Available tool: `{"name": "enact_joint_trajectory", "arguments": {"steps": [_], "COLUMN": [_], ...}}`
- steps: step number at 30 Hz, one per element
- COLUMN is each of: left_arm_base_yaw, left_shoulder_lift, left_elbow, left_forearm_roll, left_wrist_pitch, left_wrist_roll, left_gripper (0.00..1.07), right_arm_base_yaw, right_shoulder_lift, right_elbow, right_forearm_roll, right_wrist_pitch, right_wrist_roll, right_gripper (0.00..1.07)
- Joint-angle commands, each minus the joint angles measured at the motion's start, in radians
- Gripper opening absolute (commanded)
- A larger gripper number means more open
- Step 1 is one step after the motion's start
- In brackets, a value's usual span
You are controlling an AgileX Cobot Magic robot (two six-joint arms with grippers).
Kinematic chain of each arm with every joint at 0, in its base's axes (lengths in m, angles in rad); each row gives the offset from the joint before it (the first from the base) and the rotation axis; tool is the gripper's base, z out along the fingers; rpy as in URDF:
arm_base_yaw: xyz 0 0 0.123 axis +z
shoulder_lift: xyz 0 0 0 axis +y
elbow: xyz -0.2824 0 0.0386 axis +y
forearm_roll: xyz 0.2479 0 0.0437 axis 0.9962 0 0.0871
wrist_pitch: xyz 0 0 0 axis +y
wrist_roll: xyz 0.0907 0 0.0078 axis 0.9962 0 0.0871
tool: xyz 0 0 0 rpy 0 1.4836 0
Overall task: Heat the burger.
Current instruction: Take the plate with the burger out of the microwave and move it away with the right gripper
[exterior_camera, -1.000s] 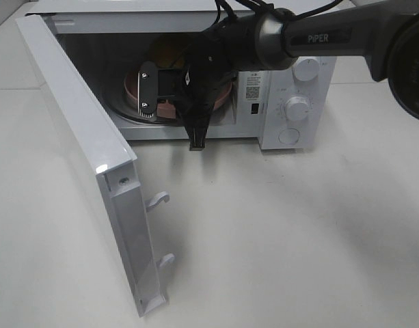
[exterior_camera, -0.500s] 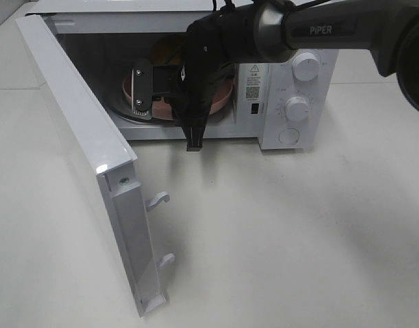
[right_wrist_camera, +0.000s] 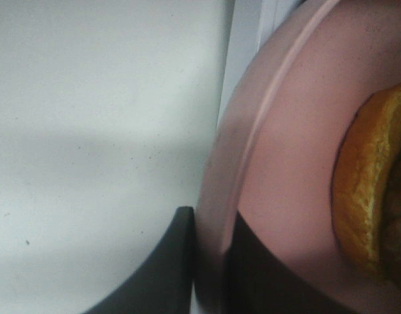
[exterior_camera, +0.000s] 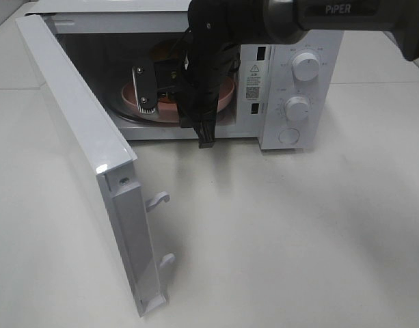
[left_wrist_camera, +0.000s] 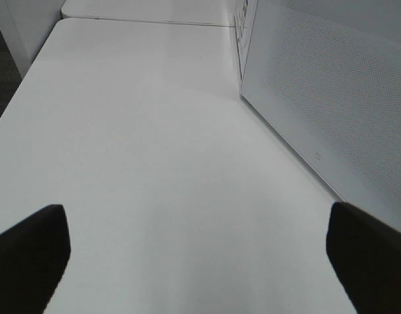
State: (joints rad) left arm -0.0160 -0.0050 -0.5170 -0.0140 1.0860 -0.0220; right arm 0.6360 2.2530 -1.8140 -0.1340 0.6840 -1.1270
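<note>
The burger [right_wrist_camera: 370, 196], a brown bun, lies on a pink plate [right_wrist_camera: 285, 150]. My right gripper [right_wrist_camera: 210, 229] is shut on the plate's rim, with one dark finger on each side of it. In the high view my right arm [exterior_camera: 216, 41] reaches into the open microwave [exterior_camera: 291, 75]. There it hides most of the pink plate [exterior_camera: 129, 96] and all but a bit of the burger [exterior_camera: 165, 49]. The plate sits over the glass turntable [exterior_camera: 130, 117]; I cannot tell whether they touch. My left gripper [left_wrist_camera: 200, 261] is open over bare table, beside the microwave door [left_wrist_camera: 331, 111].
The microwave door [exterior_camera: 79, 143] stands swung out toward the front left, with two latch hooks [exterior_camera: 158, 199] on its edge. The control knobs [exterior_camera: 298, 108] are on the microwave's right side. White table [exterior_camera: 284, 239] stretches in front.
My right arm has drawn back and up toward the microwave's top edge, and the wrist has turned slightly. The plate stays gripped inside the cavity. The left gripper is unchanged.
</note>
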Motion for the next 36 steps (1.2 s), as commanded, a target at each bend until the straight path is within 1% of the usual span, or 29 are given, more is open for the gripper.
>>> {"name": "enact_joint_trajectory", "arguments": {"steps": [1,3,6,8,9,11,12,13,16,18,19,21,27,29,30,31,33,34,36], "left_arm_base_yaw": [0.001,0.001,0.001,0.001,0.001,0.001,0.001,0.001,0.001,0.001,0.001,0.001,0.001,0.001,0.001,0.001,0.001,0.001,0.001], "left_shoulder_lift": [-0.017,-0.017,-0.017,-0.017,-0.017,-0.017,-0.017,-0.017,-0.017,-0.017,-0.017,-0.017,-0.017,-0.017,-0.017,-0.017,-0.017,-0.017,-0.017], "left_elbow": [0.001,0.001,0.001,0.001,0.001,0.001,0.001,0.001,0.001,0.001,0.001,0.001,0.001,0.001,0.001,0.001,0.001,0.001,0.001], "left_forearm_roll": [0.003,0.003,0.003,0.003,0.003,0.003,0.003,0.003,0.003,0.003,0.003,0.003,0.003,0.003,0.003,0.003,0.003,0.003,0.003], "left_wrist_pitch": [-0.017,-0.017,-0.017,-0.017,-0.017,-0.017,-0.017,-0.017,-0.017,-0.017,-0.017,-0.017,-0.017,-0.017,-0.017,-0.017,-0.017,-0.017,-0.017], "left_wrist_roll": [-0.002,-0.002,-0.002,-0.002,-0.002,-0.002,-0.002,-0.002,-0.002,-0.002,-0.002,-0.002,-0.002,-0.002,-0.002,-0.002,-0.002,-0.002,-0.002], "left_gripper": [1.0,1.0,1.0,1.0,1.0,1.0,1.0,1.0,1.0,1.0,1.0,1.0,1.0,1.0,1.0,1.0,1.0,1.0,1.0], "right_arm_base_yaw": [-0.004,-0.004,-0.004,-0.005,-0.005,-0.007,-0.007,-0.007,-0.007,-0.007,-0.007,-0.007,-0.007,-0.007,-0.007,-0.007,-0.007,-0.007,-0.007], "right_shoulder_lift": [-0.039,-0.068,-0.076,-0.12,-0.12,-0.152,-0.152,-0.172,-0.183,-0.216,-0.216,-0.239,-0.271,-0.302,-0.302,-0.321,-0.328,-0.342,-0.349], "right_elbow": [0.003,0.058,0.077,0.159,0.159,0.223,0.223,0.255,0.273,0.333,0.333,0.376,0.433,0.487,0.487,0.518,0.531,0.566,0.579], "right_forearm_roll": [-0.02,-0.02,-0.022,-0.017,-0.017,-0.02,-0.02,-0.022,-0.023,-0.023,-0.023,-0.023,-0.027,-0.026,-0.026,-0.026,-0.026,-0.026,-0.026], "right_wrist_pitch": [-0.014,-0.021,-0.029,-0.106,-0.106,-0.163,-0.163,-0.18,-0.189,-0.261,-0.261,-0.303,-0.341,-0.408,-0.408,-0.424,-0.427,-0.433,-0.438], "right_wrist_roll": [-0.022,-0.072,-0.089,-0.114,-0.114,-0.129,-0.129,-0.142,-0.146,-0.152,-0.152,-0.152,-0.152,-0.152,-0.152,-0.152,-0.152,-0.154,-0.158], "right_gripper": [0.0,0.0,0.0,0.0,0.0,0.0,0.0,0.0,0.0,0.0,0.0,0.0,0.0,0.0,0.0,0.0,0.0,0.0,0.0]}}
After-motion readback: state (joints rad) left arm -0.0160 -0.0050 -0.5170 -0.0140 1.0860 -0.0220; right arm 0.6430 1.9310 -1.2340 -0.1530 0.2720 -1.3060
